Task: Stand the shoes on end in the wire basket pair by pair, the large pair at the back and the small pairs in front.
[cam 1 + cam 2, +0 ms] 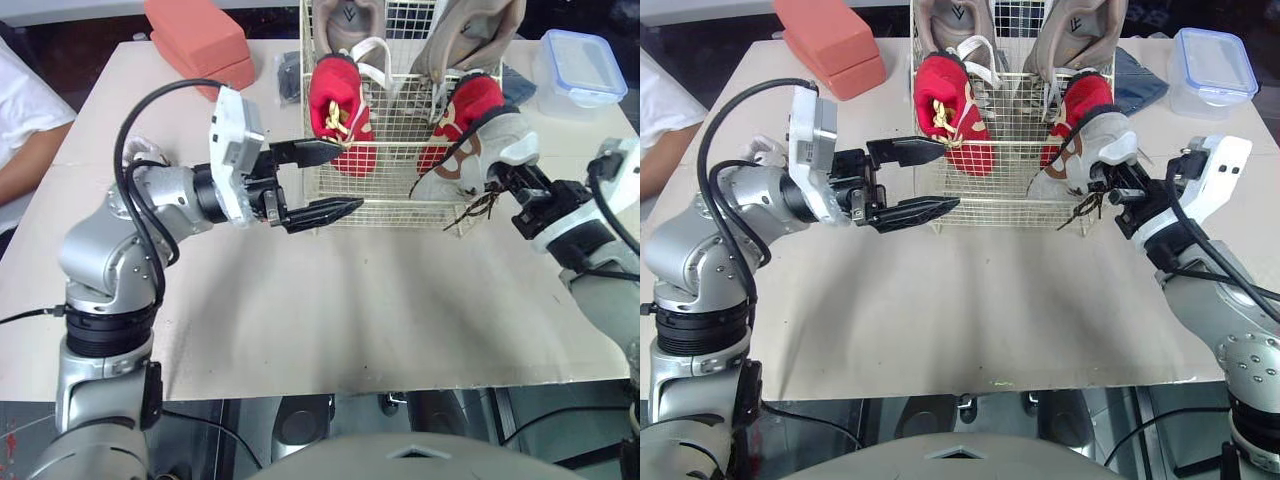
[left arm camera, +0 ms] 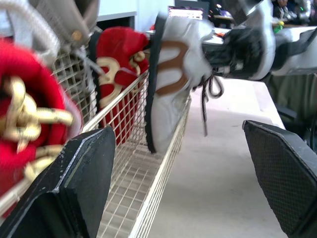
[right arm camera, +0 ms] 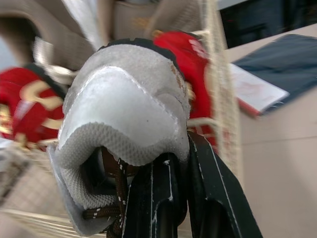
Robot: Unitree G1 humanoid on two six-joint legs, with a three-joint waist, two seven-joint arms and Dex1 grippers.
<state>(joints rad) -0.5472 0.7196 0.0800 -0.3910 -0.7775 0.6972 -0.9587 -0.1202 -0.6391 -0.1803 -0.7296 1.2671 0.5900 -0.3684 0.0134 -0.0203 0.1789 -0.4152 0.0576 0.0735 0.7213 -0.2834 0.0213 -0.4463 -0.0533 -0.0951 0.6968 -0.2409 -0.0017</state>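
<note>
"At the basket's front right corner, what are you holding?"

"One grey-and-white shoe (image 1: pixel 470 150), brown-striped. My right gripper (image 1: pixel 1112 186) is clenched on its heel end. It hangs tilted, toe down against the wire, laces dangling. I cannot tell whether the toe is inside the rim."

"And the wire basket (image 1: pixel 395 190) itself?"

"Two large beige shoes (image 1: pixel 350 20) stand on end at the back. Two red shoes (image 1: pixel 335 105) with gold laces stand in front of them, one on each side."

"Your other arm?"

"My left gripper (image 1: pixel 350 178) hovers at the basket's front left corner, fingers spread wide and grasping nothing, just beside the left red shoe."

"Around it?"

"The basket sits on a pale table (image 1: pixel 350 300). A salmon box (image 1: pixel 195 40) lies at the back left and a lidded plastic container (image 1: pixel 580 65) at the back right. A dark blue cloth (image 1: pixel 1140 80) lies between container and basket. A person's white sleeve (image 1: pixel 25 110) shows at the left edge."
</note>
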